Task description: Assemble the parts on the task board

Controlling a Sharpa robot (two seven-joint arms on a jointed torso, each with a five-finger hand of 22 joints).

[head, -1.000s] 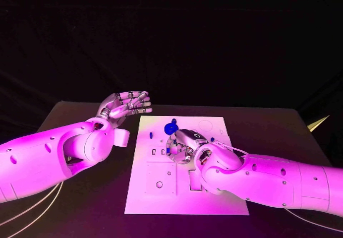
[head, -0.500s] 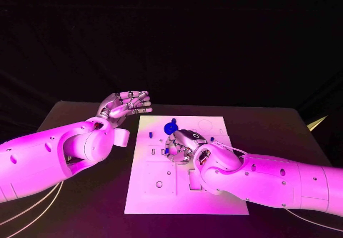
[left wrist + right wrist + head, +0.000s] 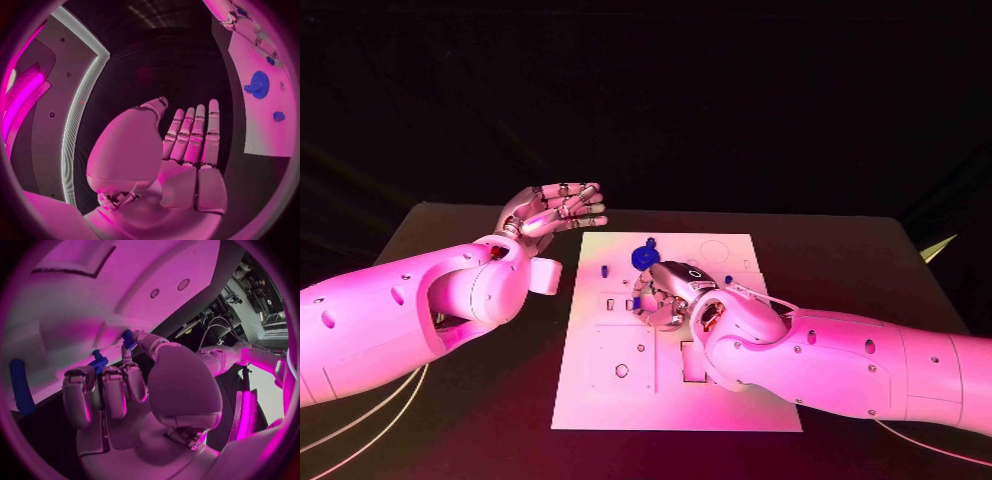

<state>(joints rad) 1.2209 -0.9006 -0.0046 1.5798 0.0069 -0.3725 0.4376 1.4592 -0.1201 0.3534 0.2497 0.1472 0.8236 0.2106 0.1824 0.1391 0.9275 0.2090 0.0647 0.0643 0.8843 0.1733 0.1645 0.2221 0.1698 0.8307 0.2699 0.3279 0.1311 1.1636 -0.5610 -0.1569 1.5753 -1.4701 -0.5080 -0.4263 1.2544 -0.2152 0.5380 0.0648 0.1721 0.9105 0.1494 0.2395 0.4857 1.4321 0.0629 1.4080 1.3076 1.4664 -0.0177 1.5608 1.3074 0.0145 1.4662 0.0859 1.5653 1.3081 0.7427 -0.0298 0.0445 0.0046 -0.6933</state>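
The white task board (image 3: pixel 625 385) lies in the middle of the black table. A blue gear (image 3: pixel 643 258) stands near its far edge, with a small blue peg (image 3: pixel 606 270) to its left. My right hand (image 3: pixel 669 291) hovers over the board just behind the gear, fingers curled down. In the right wrist view, thumb and fingertip pinch a small blue part (image 3: pixel 128 338), and another blue piece (image 3: pixel 98 362) sits by the fingers (image 3: pixel 103 390). My left hand (image 3: pixel 557 211) hovers off the board's far left corner, fingers spread and holding nothing. The left wrist view shows its flat palm (image 3: pixel 181 165), the gear (image 3: pixel 257 84) and the board (image 3: pixel 259 130).
A long blue piece (image 3: pixel 20 385) lies on the board beside my right hand. The board has several cut-out slots (image 3: pixel 620 371) in its near half. Black table (image 3: pixel 473 400) surrounds the board on all sides.
My right hand has crept slightly to the left over the board. The left hand has hardly moved.
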